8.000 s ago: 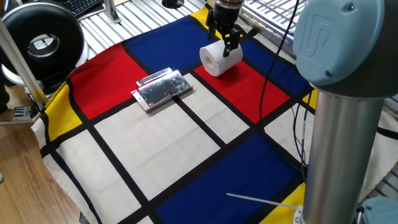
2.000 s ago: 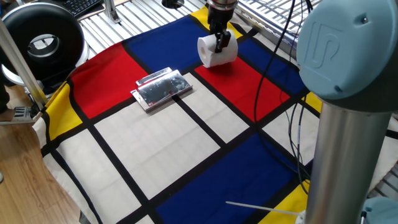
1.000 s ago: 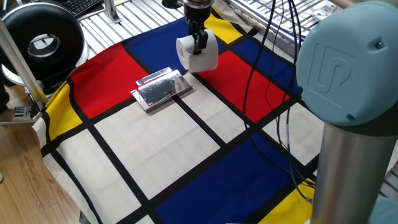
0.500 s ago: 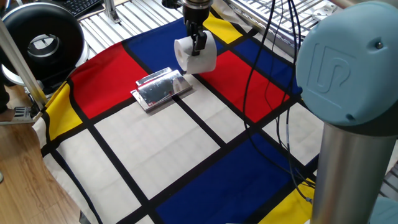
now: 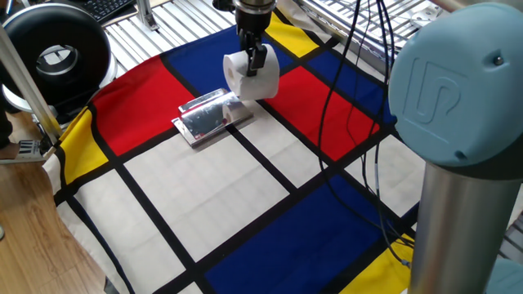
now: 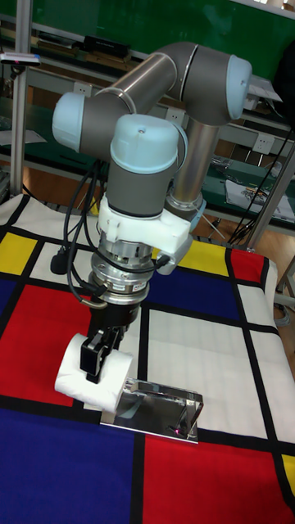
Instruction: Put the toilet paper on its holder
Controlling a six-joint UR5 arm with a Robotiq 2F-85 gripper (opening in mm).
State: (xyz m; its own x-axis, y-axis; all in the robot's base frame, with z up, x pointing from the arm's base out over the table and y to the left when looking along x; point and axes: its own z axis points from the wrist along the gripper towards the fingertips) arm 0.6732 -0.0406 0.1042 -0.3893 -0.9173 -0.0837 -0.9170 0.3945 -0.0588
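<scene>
The white toilet paper (image 5: 253,77) (image 6: 90,378) hangs lifted off the cloth, with my gripper (image 5: 256,59) (image 6: 95,358) shut on it, its fingers on the roll's outer sides. It hovers over the far right end of the holder (image 5: 208,118) (image 6: 160,408), a shiny silver plate lying flat on the checked cloth. In the tall fixed view the roll sits just left of the plate's raised end, close to it; whether they touch I cannot tell.
A big black round device (image 5: 55,55) stands at the far left by the table corner. Black cables (image 5: 351,73) hang from the arm over the right side. The arm's grey column (image 5: 458,188) fills the right foreground. The table's left edge (image 5: 57,192) borders wooden floor.
My gripper has carried the toilet paper left and toward the holder, from over the red square to the plate's far end, with small further leftward drift in the last half second.
</scene>
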